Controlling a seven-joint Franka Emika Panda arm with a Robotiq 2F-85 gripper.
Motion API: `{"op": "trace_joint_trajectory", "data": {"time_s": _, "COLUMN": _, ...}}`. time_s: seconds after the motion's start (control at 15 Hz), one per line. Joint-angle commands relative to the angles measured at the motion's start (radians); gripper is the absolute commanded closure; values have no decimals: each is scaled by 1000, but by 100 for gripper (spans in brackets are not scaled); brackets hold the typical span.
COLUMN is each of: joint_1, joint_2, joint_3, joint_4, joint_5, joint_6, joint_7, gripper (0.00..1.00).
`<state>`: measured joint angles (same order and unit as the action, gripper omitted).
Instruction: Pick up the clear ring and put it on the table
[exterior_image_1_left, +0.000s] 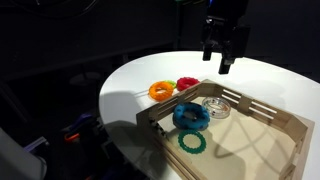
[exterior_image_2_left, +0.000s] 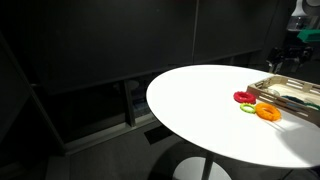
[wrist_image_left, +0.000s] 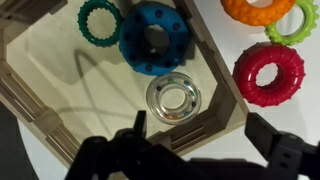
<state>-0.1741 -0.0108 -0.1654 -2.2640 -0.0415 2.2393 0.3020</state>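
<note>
Gripper: your gripper (wrist_image_left: 205, 150) hangs above the edge of the tray (exterior_image_1_left: 155, 116), fingers (wrist_image_left: 285, 150) spread wide with nothing between them

Clear ring: the clear ring (wrist_image_left: 174, 100) lies flat on the tray floor, hole up, close to the tray corner nearest the red ring (wrist_image_left: 268, 75)

Key relation: in the wrist view the ring sits just ahead of the gap between your fingers, a little off its middle, and a tray wall runs between the ring and the fingertips. My read is that you need to move inward over the tray before you go down

Axis: the ring is round, so there is no long axis to line up (the nearby tray walls are what will limit finger room)

Neighbours: the blue ring (wrist_image_left: 153, 38) is just beside it, deeper in the tray and edge to edge with it. The dark green ring (wrist_image_left: 99, 20) lies deeper in again

Outside the tray: the red ring, the orange ring (wrist_image_left: 258, 8) and the lime ring (wrist_image_left: 297, 25) rest on the table (exterior_image_1_left: 275, 85)

Drop zone: bare white tabletop shows on several sides of the tray

Hard to make out: the ring is glassy, only a pale disc in an exterior view (exterior_image_1_left: 215, 105). In the exterior view from across the table I can only faintly make it out, and the tray is cut off at the frame edge. Your fingers are dark silhouettes, and your height above the tray can't be judged from the wrist view
</note>
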Motion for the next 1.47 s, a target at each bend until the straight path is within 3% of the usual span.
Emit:
{"op": "trace_joint_trajectory", "data": {"time_s": 0.0, "joint_1": -14, "joint_2": 33, "joint_3": -18, "joint_4": 30, "joint_5": 16, "joint_6": -14, "joint_7": 11, "gripper": 0}}
{"op": "trace_joint_trajectory", "data": {"time_s": 0.6, "joint_1": -47, "joint_2": 151, "joint_3": -64, "joint_4": 54, "joint_5": 98, "joint_6": 92, "joint_7": -13, "gripper": 0}}
{"op": "trace_joint_trajectory", "data": {"time_s": 1.0, "joint_1": -38, "joint_2": 214, "joint_3": -68, "joint_4": 50, "joint_5": 90, "joint_6": 184, "joint_7": -3, "gripper": 0}}
{"op": "trace_joint_trajectory", "data": {"time_s": 1.4, "joint_1": -35, "joint_2": 249, "joint_3": -68, "joint_4": 41, "joint_5": 94, "joint_6": 187, "joint_7": -10, "gripper": 0}}
